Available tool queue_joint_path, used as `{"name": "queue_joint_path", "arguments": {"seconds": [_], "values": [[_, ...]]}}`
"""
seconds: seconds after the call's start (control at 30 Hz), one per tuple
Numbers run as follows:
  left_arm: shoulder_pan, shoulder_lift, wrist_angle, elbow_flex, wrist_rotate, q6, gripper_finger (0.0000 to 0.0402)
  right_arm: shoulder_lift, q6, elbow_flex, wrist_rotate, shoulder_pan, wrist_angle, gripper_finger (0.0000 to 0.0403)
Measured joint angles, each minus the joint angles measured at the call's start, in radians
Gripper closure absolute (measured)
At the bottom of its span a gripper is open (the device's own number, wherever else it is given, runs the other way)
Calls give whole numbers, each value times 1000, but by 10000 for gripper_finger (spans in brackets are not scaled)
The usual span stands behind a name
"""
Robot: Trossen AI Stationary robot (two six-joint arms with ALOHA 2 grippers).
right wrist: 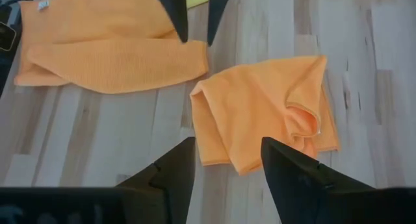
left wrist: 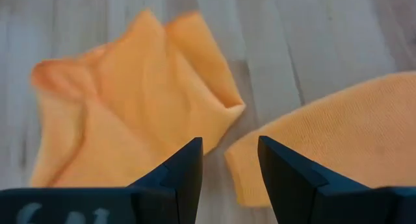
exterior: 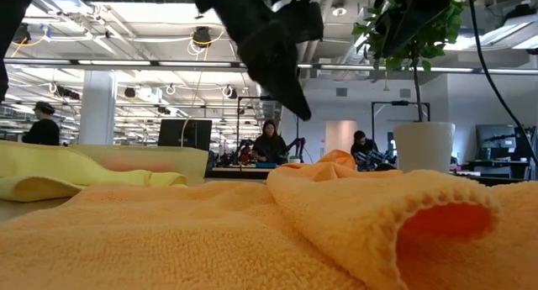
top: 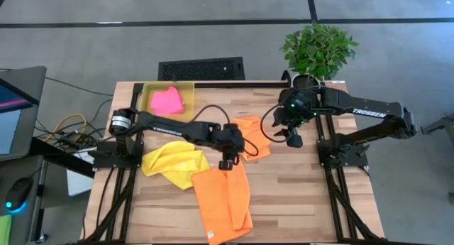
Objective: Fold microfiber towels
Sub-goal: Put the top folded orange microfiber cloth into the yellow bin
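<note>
Orange towel lies long axis front-to-back under the left gripper, jaws open, empty; right gripper likewise open.

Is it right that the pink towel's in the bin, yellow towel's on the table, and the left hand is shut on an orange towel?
Not quite. The left hand is open, holding nothing, per the left wrist view. The pink towel is in the bin, and the yellow towel is on the table.
</note>
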Motion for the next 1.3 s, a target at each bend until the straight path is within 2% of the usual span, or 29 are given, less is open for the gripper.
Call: {"name": "queue_joint_path", "arguments": {"seconds": [0.17,0.6,0.7,0.83,1.03,1.1,1.3], "values": [[-12,0,234,-111,-17,137,260,0,0,0,0,-3,0,209],[-14,0,524,-306,-34,252,260,4,26,0,0,-3,25,209],[-13,8,533,-306,-36,267,260,4,26,-1,0,-3,26,209],[-16,87,546,-276,-44,270,260,3,27,-1,0,-3,46,211],[-29,148,448,-171,-171,324,260,3,34,-2,0,-3,60,211],[-29,150,400,-162,-169,354,260,3,34,-2,0,-3,60,212],[-23,149,396,-159,-133,375,260,3,34,-2,1,-3,61,215]]}}
